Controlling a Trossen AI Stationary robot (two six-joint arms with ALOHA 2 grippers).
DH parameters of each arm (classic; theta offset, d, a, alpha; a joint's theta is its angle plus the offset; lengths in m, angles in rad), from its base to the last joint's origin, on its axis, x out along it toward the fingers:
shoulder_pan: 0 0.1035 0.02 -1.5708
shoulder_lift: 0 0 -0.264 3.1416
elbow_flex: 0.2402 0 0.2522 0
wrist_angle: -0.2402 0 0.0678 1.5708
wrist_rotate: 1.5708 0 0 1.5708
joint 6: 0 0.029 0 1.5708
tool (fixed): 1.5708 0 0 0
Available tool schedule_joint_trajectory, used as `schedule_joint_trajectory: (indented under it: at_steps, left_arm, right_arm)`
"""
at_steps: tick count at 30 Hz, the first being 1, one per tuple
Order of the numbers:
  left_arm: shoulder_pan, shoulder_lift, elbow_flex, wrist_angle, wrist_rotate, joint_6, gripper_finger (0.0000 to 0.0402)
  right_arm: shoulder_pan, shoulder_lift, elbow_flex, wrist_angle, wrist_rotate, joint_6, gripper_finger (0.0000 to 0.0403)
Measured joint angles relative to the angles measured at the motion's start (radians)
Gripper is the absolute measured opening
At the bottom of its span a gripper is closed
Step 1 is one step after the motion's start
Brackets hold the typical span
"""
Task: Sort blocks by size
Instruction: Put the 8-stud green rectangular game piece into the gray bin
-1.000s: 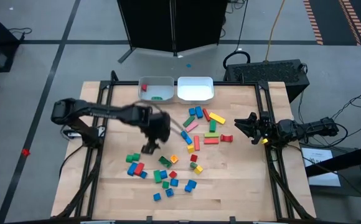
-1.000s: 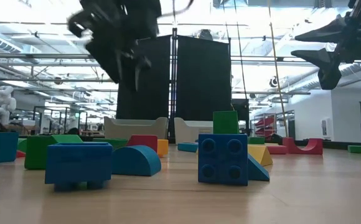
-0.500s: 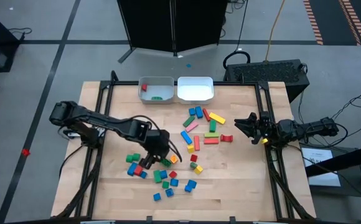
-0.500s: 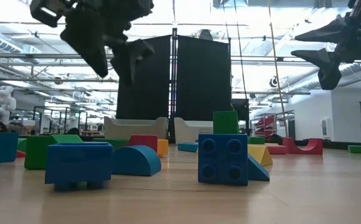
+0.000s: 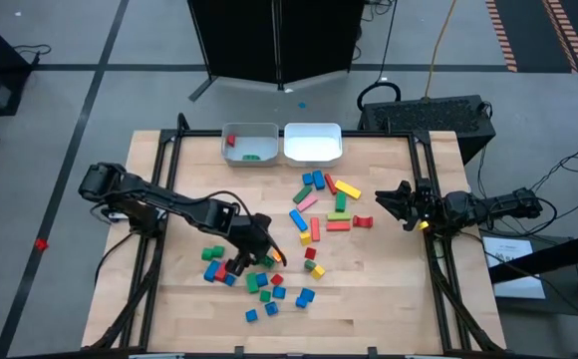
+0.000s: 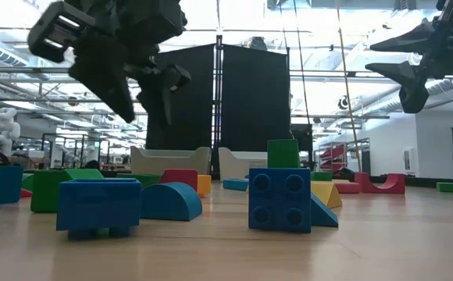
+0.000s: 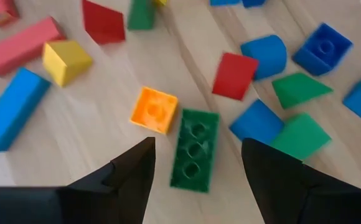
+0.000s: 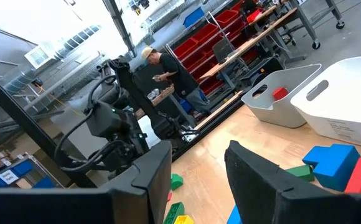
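Many small coloured blocks lie loose on the wooden table (image 5: pixel 389 289), one cluster near the front (image 5: pixel 264 284), another toward the right (image 5: pixel 324 204). My left gripper (image 5: pixel 258 253) is open and empty above the front cluster. In the left wrist view its fingers (image 7: pixel 197 149) stand on either side of a green studded bar (image 7: pixel 194 149) lying flat, apart from it, with a small orange block (image 7: pixel 154 110) beside the bar. In the low view the left gripper (image 6: pixel 137 97) hangs above the table. My right gripper (image 5: pixel 394 202) is open and empty at the table's right edge.
Two pale bins stand at the far edge: the left bin (image 5: pixel 250 145) holds a red and a green block, and the right bin (image 5: pixel 313 142) shows nothing inside. Red, blue and green blocks crowd close around the green bar (image 7: pixel 280 118). A person stands in the room beyond (image 8: pixel 171 71).
My left gripper has gone toward the table's near edge, from the middle left of the table to above the front cluster, and has come lower. It stays open. No block has moved.
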Motion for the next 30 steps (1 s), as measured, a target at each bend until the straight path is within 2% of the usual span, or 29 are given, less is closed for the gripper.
schedule_joint_trajectory:
  at_steps: [16,25,30]
  left_arm:
    - [-0.002,0.006,-0.128,0.154,-0.005,-0.051,0.0243]
    - [-0.001,0.117,-0.128,0.250,-0.013,-0.051,0.0243]
    - [0.000,0.186,-0.125,0.247,0.014,-0.059,0.0233]
  right_arm:
    - [0.000,0.000,0.000,0.000,0.000,-0.003,0.0144]
    - [0.000,0.000,0.000,-0.005,0.000,-0.003,0.0144]
    - [0.000,0.000,0.000,-0.005,0.000,0.004,0.0144]
